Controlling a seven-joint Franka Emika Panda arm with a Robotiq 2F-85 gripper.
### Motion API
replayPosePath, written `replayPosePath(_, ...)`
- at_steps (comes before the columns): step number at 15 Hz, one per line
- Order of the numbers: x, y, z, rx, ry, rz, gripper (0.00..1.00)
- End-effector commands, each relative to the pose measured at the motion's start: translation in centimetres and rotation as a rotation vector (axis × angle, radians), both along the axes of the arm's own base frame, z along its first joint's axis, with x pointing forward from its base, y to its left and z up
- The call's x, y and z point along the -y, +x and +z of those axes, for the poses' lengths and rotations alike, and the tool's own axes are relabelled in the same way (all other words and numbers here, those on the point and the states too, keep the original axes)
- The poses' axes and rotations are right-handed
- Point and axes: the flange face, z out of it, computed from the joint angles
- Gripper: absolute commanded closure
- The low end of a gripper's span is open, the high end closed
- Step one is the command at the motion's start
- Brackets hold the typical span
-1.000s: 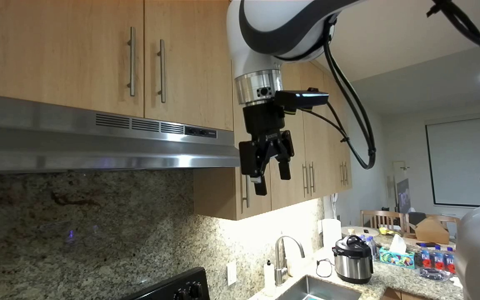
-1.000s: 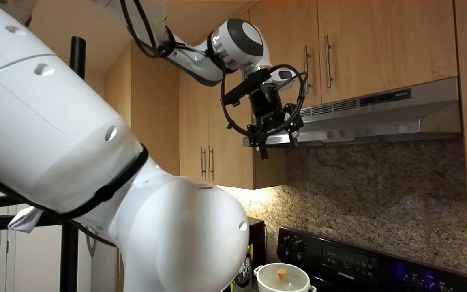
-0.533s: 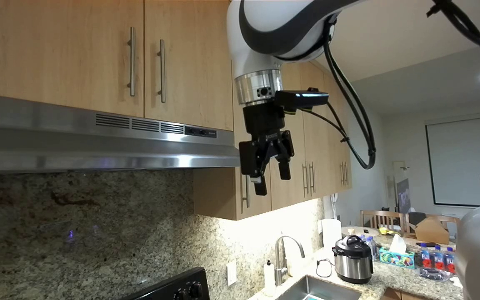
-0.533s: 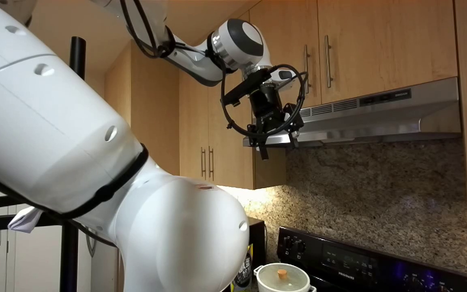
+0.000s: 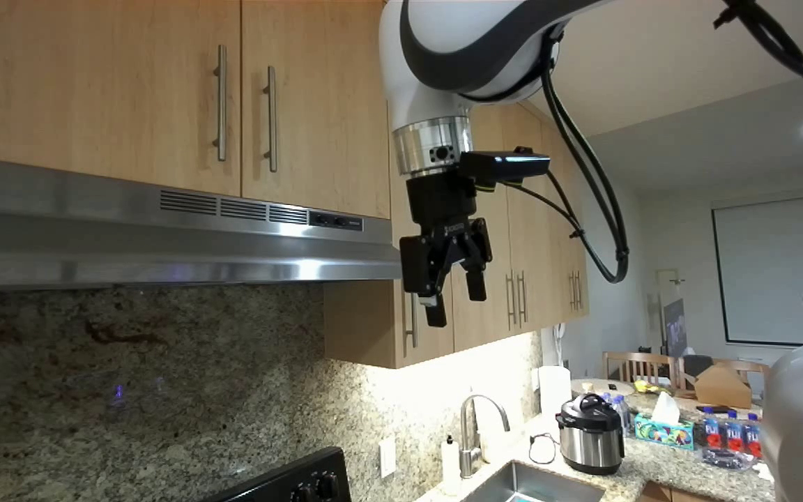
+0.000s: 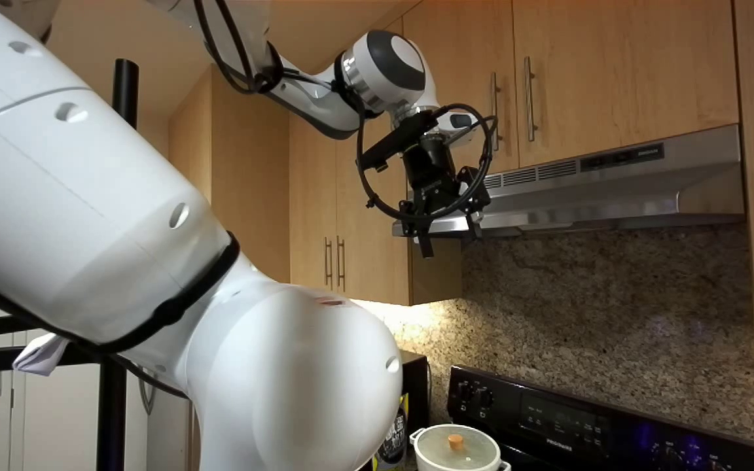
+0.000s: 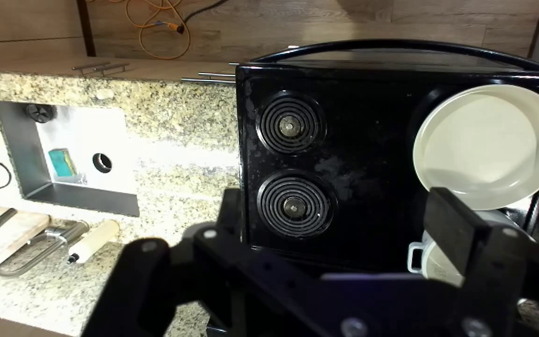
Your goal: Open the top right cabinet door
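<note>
Near the top of an exterior view, left of centre, we find the right door point(image 5: 325, 104) closed, handle point(image 5: 271, 118) near its left edge, lower edge along the hood point(image 5: 178, 244). Beside the hood's right end in the frame, the gripper point(image 5: 456, 300) points down, fingers point(image 5: 436, 316) spread wide, holding nothing; its distance from the door we cannot tell. Between the fingers in the wrist view, we look through open air to the stove point(image 7: 367, 140), a pan point(image 7: 484, 135) at right, counter point(image 7: 190, 117) and sink point(image 7: 91, 199) at left. At right in an exterior view, a chair point(image 5: 638, 357) and pale wall point(image 5: 673, 237) show.
</note>
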Motion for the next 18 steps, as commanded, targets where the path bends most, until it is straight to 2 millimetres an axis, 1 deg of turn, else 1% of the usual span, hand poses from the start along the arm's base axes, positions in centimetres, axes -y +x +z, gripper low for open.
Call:
replayPosePath(1, 0.0, 0.0, 0.1, -0.001, 0.0, 0.0, 0.0)
replayPosePath(3, -0.3, -0.2, 0.7, 0.034, 0.009, 0.008, 0.0)
replayPosePath(7, -1.6, -0.9, 2.3, 0.108, 0.003, 0.046, 0.0)
replayPosePath(11, -2.9, -1.8, 4.4, 0.149, 0.016, 0.059, 0.0)
replayPosePath(14, -3.8, -2.5, 6.8, 0.234, 0.001, 0.093, 0.0)
replayPosePath(16, -4.4, -2.2, 8.3, 0.314, -0.018, 0.092, 0.0)
replayPosePath(18, -5.3, -2.3, 9.7, 0.411, -0.042, 0.094, 0.0)
